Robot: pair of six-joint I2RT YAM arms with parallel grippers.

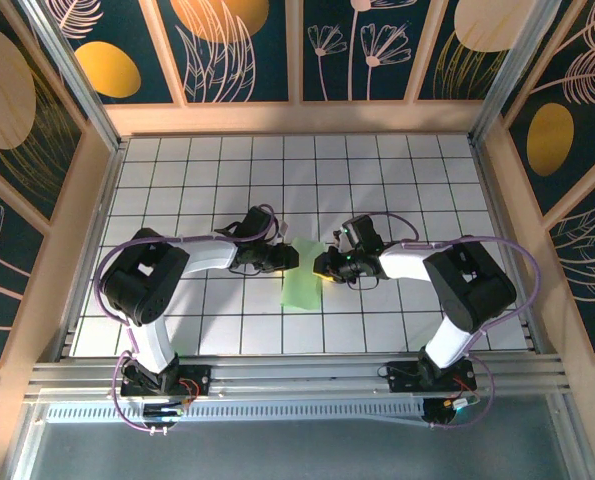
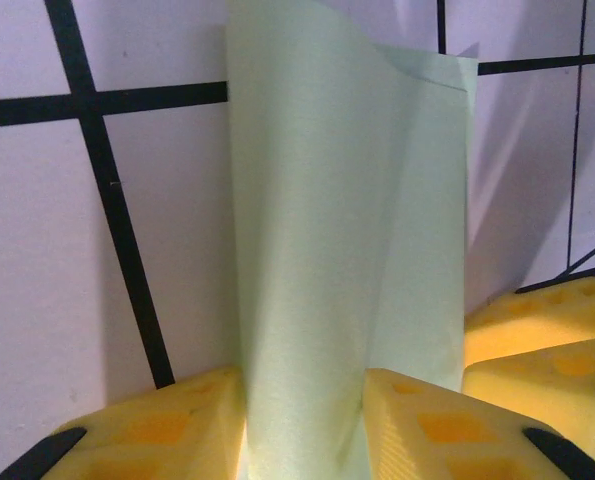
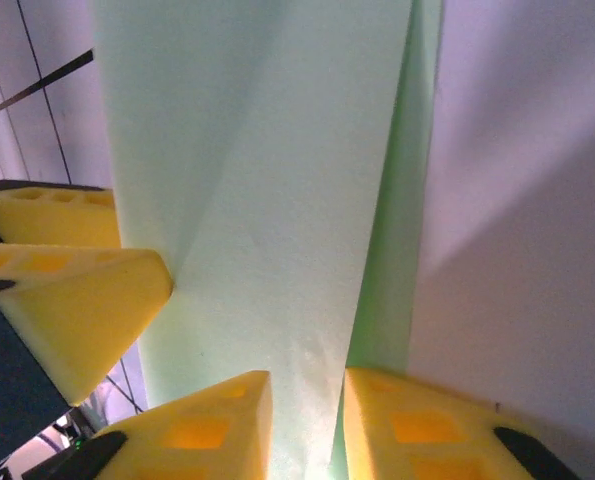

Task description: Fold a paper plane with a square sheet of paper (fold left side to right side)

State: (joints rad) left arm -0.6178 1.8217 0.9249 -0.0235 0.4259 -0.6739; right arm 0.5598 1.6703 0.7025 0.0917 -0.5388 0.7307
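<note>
The sheet of paper is pale green and folded into a tall narrow shape in the middle of the tiled table, one flap curling up. My left gripper reaches it from the left and my right gripper from the right, both at its upper part. In the left wrist view the curled flap runs into the gap of the left gripper, whose jaws stand apart. In the right wrist view the paper's edge lies between the parted jaws of the right gripper. No finished paper plane shows.
The white tiled table is boxed in by wooden walls at the back and sides. A metal rail with both arm bases runs along the near edge. The other arm's yellow fingers sit close beside each gripper.
</note>
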